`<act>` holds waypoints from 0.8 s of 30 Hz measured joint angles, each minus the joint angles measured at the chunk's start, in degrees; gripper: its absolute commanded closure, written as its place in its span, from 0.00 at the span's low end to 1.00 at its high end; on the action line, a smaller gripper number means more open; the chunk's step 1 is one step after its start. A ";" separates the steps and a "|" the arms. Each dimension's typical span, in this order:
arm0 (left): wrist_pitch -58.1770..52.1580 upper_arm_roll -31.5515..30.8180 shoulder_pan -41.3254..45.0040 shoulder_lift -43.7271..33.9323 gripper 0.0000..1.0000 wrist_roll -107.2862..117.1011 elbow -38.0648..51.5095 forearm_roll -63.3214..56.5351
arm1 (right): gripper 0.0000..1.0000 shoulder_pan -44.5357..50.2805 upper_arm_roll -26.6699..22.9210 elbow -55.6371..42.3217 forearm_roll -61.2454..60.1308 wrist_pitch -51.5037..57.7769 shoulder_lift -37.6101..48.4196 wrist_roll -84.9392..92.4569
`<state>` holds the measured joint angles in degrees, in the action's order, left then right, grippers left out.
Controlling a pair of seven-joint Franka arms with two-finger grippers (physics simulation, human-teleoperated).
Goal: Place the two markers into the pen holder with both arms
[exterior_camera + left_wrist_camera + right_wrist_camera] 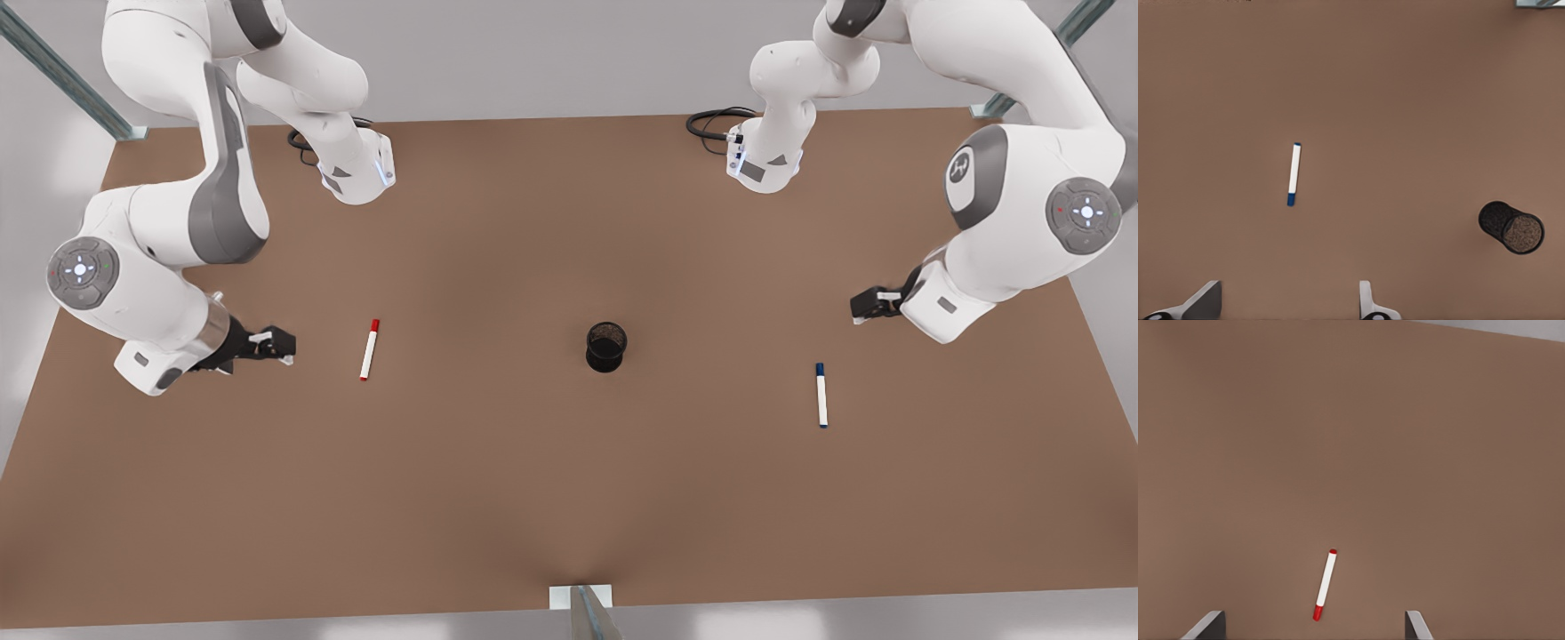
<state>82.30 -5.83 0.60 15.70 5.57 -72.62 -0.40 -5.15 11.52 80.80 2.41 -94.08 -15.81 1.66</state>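
Markers flat on the table, both grippers empty above it.

I see the red marker (369,349) lying left of centre in the front view, and the blue marker (821,395) lying toward the lower right, well apart, with the black mesh pen holder (606,346) standing upright between them near the middle of the brown table (498,498). My left gripper (864,306) hangs at the front view's right, above and just right of the blue marker (1293,174); its fingers (1368,303) are spread wide and pinch nothing, with the holder (1511,227) off at the left wrist view's lower right. My right gripper (283,345) sits at the front view's left, near the red marker (1325,585), fingers (1416,627) likewise spread and empty.
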 measured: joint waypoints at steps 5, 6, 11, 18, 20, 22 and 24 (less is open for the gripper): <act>8.70 0.22 -1.24 12.03 0.00 -1.23 -0.02 -0.04 | 0.00 -1.08 0.17 0.05 0.42 -1.93 -0.54 0.25; 11.63 0.31 -1.99 14.44 0.00 -1.45 -0.65 -0.04 | 0.00 -1.13 0.17 0.19 0.47 -2.18 -0.69 0.20; 27.77 2.13 -2.98 19.65 0.00 -2.40 -9.45 -0.03 | 0.00 -2.72 0.26 6.91 0.58 -5.90 -2.54 -0.29; 41.92 4.28 -2.83 24.57 0.00 -3.27 -13.19 -2.36 | 0.00 -2.79 1.10 29.32 0.68 -19.71 -2.84 -1.92; 44.99 4.26 -2.42 25.22 0.00 -3.38 -15.15 -2.51 | 0.00 -2.55 1.13 31.41 0.70 -23.91 -5.30 -2.88; 47.20 4.25 -2.26 25.08 0.00 -3.43 -18.32 -2.54 | 0.00 -2.04 1.15 31.73 0.73 -27.52 -8.48 -4.07; 48.80 4.25 -2.27 25.00 0.00 -3.44 -20.22 -2.55 | 0.00 -1.85 1.13 30.55 0.75 -30.36 -12.02 -5.53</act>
<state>131.09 -1.58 -1.67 40.70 2.13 -92.84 -2.95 -7.00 12.65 111.35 3.16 -124.44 -27.83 -3.87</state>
